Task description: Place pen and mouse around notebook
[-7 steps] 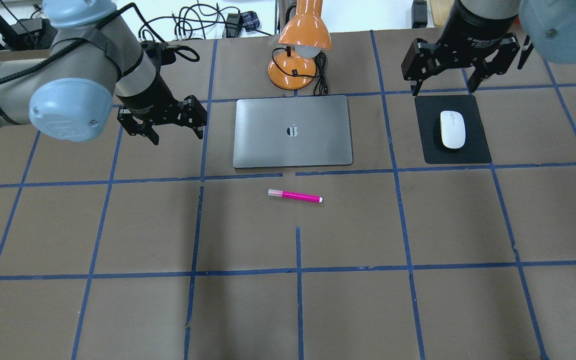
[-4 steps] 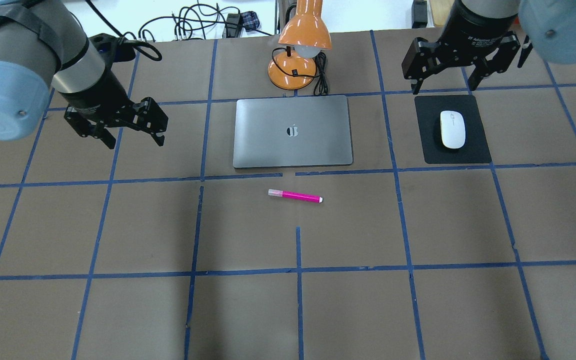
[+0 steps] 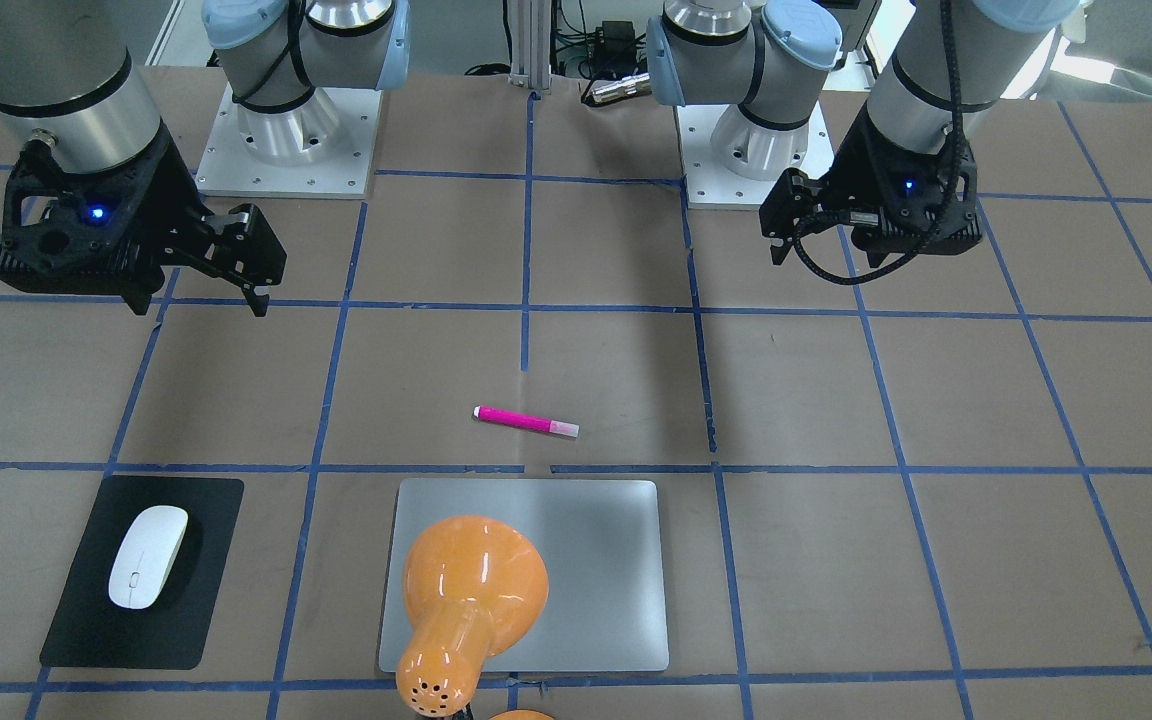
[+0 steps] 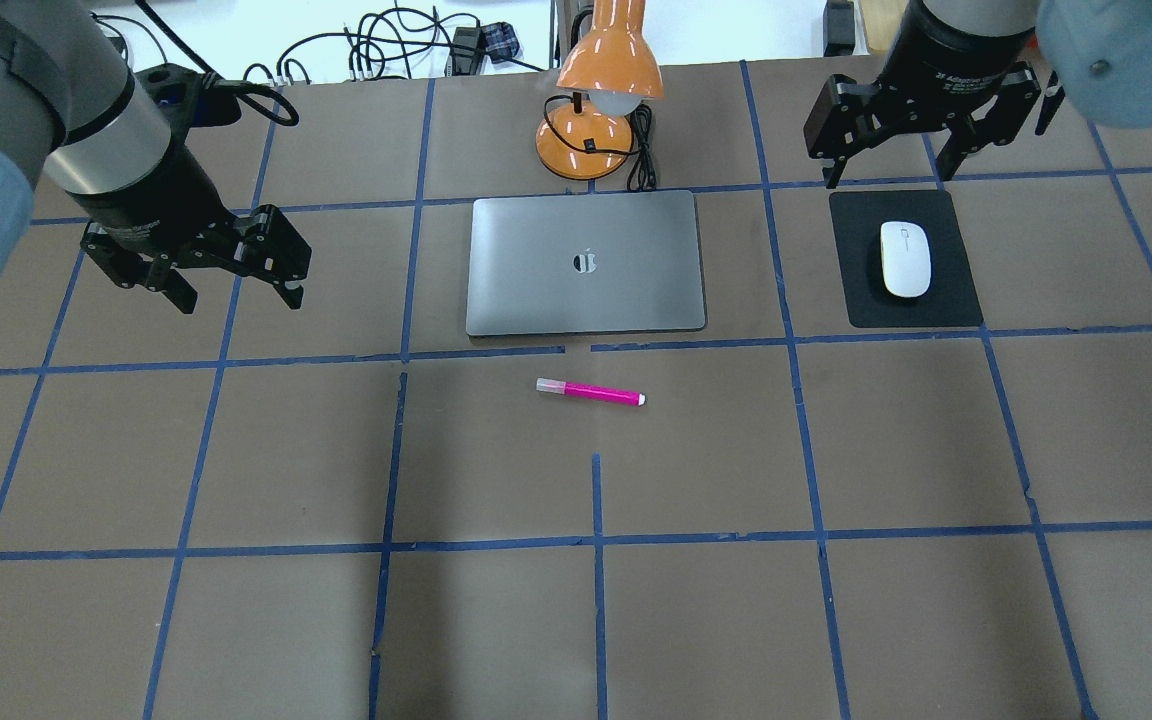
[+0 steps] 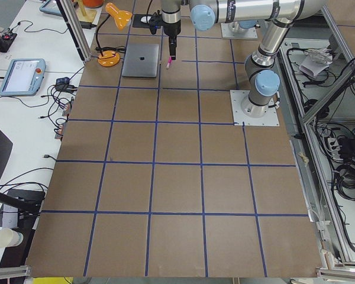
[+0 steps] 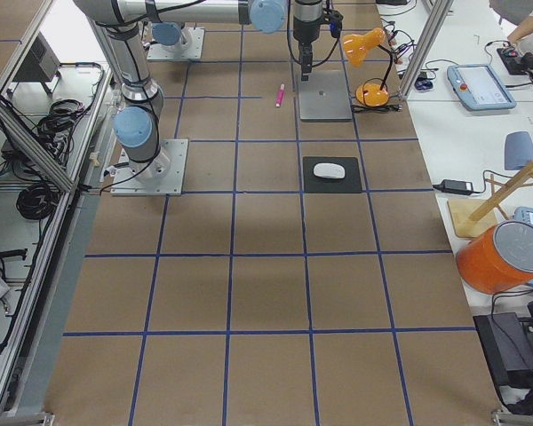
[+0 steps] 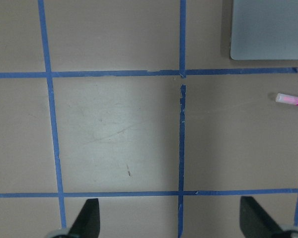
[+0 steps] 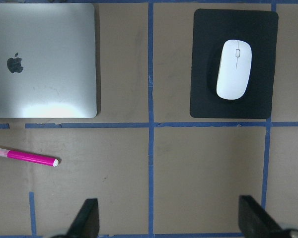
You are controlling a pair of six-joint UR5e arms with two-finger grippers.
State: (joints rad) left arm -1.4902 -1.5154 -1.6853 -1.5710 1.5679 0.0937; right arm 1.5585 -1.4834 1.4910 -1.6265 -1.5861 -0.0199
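Left gripper retreated toward 9 o'clock from notebook; it and right gripper wide open, empty. Pen likely light, roll-prone: pinch mid-barrel.

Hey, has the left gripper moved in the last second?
Yes. In the overhead view the left gripper has pulled away from the notebook, toward the robot's left side of the table, open and empty.

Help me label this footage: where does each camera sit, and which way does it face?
Front-facing: across the table, facing the robot; both arm bases.
Overhead: behind the robot, looking forward-down; left gripper, right gripper, both open.
Exterior left: table's end, looking along it; left arm nearer.
Exterior right: opposite end; right arm nearer.
Left wrist: looking down; own fingertips, notebook corner.
Right wrist: looking down; own fingertips, mouse.
All six show the pen.
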